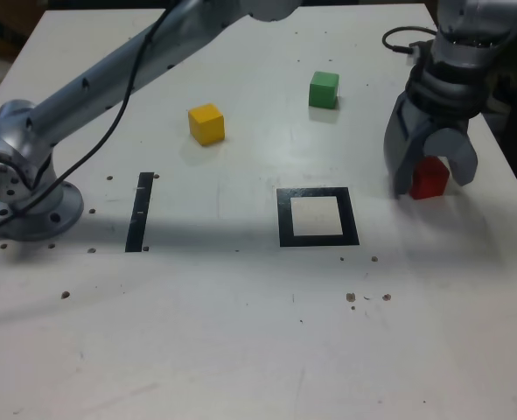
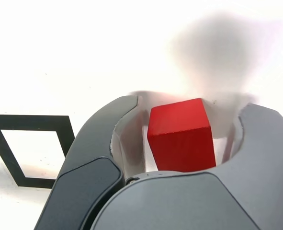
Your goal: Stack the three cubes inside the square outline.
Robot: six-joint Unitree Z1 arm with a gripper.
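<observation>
The red cube (image 2: 182, 136) sits between the gripper's (image 2: 179, 143) grey fingers (image 2: 100, 143) — gaps show either side — with the square outline (image 2: 16, 122) on the white desk (image 2: 84, 57) beside.

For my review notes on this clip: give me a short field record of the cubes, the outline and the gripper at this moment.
red cube: on the table, between the jaws of the gripper
gripper: around the red cube; firm grip cannot be told
yellow cube: alone on the table
green cube: alone on the table
square outline: nothing inside
stacking: not begun
</observation>
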